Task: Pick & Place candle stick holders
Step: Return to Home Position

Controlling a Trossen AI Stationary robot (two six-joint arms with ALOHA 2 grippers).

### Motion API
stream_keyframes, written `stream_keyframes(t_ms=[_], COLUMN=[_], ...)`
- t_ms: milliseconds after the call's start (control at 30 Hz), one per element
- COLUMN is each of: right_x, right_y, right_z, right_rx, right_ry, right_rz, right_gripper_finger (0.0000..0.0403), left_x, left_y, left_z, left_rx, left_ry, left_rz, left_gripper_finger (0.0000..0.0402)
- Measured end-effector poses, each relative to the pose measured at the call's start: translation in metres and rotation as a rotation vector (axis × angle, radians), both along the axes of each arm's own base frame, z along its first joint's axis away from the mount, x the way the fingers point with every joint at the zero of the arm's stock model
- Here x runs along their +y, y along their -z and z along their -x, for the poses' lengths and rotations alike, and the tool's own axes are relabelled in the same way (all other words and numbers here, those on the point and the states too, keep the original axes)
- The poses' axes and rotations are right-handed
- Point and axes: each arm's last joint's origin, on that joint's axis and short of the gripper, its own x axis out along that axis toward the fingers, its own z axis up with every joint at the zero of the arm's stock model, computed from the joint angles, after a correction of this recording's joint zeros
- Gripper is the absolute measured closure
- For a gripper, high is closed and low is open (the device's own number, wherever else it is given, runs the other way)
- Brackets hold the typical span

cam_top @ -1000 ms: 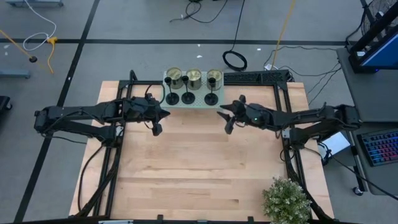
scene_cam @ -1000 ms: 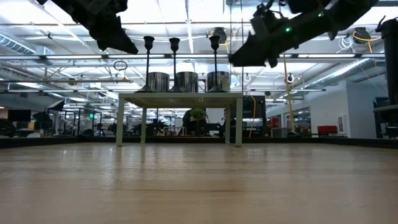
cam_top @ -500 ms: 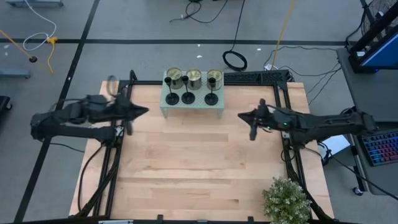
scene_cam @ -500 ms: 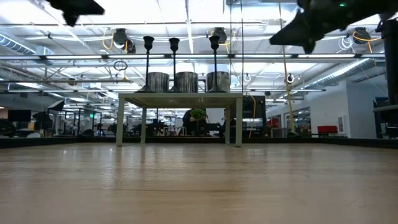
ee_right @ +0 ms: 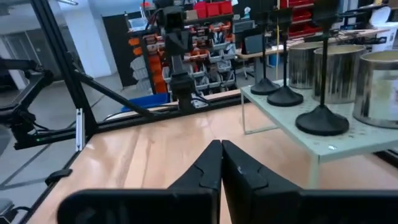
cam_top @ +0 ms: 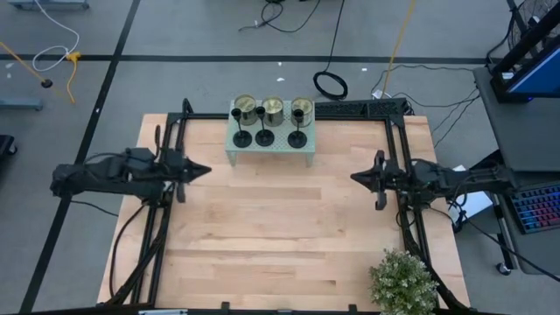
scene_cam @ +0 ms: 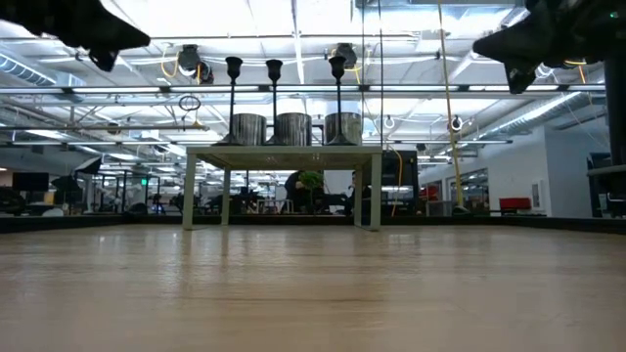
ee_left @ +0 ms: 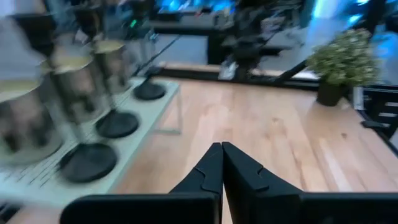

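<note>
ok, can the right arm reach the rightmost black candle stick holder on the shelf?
Probably yes. Right gripper sits shut off to the right, bare wooden table between it and the pale green shelf; the black candle stick holder stands in its front row.

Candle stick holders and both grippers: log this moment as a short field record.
candle stick holders: three, upright, in a row on the shelf, on its side toward the table's middle
shelf: pale stand at the far edge of the table
tins: three, in a row on the shelf behind the holders
left gripper: shut, empty, over the table's left side, apart from the shelf
right gripper: shut, empty, over the table's right side, apart from the shelf
</note>
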Motion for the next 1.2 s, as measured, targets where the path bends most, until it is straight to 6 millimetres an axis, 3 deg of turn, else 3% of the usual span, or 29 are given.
stream_keyframes(t_ms=[267, 533, 1067, 1200], right_x=[-0.001, -0.001, -0.001, -0.001], right_y=[0.022, 0.046, 0.062, 0.061], right_z=[0.006, 0.008, 0.014, 0.014], right_rx=[0.001, 0.015, -0.037, -0.050], right_ry=[0.001, 0.001, -0.002, -0.005], right_rz=[0.036, 0.046, 0.030, 0.031], right_gripper_finger=[0.0402, 0.0402, 0.0402, 0.0401], left_x=[-0.003, -0.003, -0.004, -0.004], left_y=[0.042, 0.073, 0.069, 0.077], left_z=[-0.021, -0.025, -0.002, 0.002], left_rx=[-0.147, -0.107, -0.186, -0.177], left_ry=[0.083, 0.098, 0.129, 0.148], left_rz=[-0.071, -0.147, -0.179, -0.198], left_gripper_finger=[0.0392, 0.0383, 0.0397, 0.0390])
